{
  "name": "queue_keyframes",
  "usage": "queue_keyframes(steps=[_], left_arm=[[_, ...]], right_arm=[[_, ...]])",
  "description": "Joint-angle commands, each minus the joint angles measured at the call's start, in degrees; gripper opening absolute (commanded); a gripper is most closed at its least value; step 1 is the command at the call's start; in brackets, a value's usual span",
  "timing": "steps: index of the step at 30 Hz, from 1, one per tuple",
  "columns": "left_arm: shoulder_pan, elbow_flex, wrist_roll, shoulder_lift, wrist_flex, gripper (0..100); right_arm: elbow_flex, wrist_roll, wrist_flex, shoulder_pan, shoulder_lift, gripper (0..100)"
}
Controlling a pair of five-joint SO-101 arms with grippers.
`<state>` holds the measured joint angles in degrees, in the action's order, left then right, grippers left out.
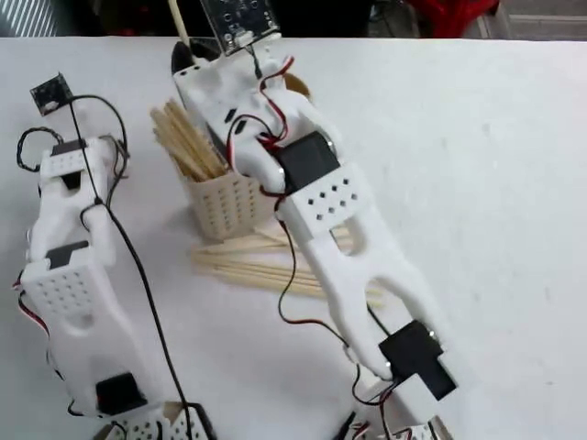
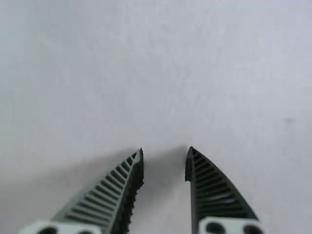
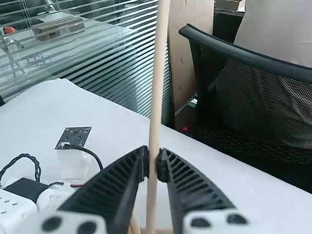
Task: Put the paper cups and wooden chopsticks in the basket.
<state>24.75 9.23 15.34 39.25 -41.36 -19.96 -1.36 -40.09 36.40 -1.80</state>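
Observation:
A white perforated basket (image 1: 229, 203) stands at the table's far middle with several wooden chopsticks (image 1: 186, 139) leaning out of it. More chopsticks (image 1: 248, 266) lie flat on the table just in front of the basket, partly under the right arm. My right gripper (image 3: 152, 165) is shut on a single upright chopstick (image 3: 159, 73). In the high view that chopstick (image 1: 177, 20) rises just behind the basket. My left gripper (image 2: 164, 158) is open over bare white table, with nothing between its fingers.
The left arm (image 1: 73, 266) sits folded at the table's left side, with black cables (image 1: 138, 266) trailing beside it. A small black board (image 3: 73, 137) on a white block stands near it. A black mesh chair (image 3: 253, 92) stands beyond the table's far edge.

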Motion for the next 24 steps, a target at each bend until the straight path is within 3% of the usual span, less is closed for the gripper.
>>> queue_keyframes(steps=[1,3,11,17,23,24], left_arm=[[-0.1,2.2,-0.8,-0.2,0.0,16],[-0.1,2.2,-0.8,-0.2,0.0,16],[-0.1,2.2,-0.8,-0.2,0.0,16],[-0.1,2.2,-0.8,-0.2,0.0,16],[-0.1,2.2,-0.8,-0.2,0.0,16],[-0.1,2.2,-0.8,-0.2,0.0,16]], right_arm=[[-3.1,0.2,-2.0,-0.2,1.0,14.2],[-3.2,0.2,-3.5,0.6,1.0,18.6],[-3.3,0.0,-10.7,1.7,5.5,19.0],[-3.3,-15.9,-32.7,2.4,16.1,19.0],[-2.1,-22.9,-58.7,4.7,20.7,19.0],[0.8,-25.2,-59.2,4.5,21.1,19.0]])
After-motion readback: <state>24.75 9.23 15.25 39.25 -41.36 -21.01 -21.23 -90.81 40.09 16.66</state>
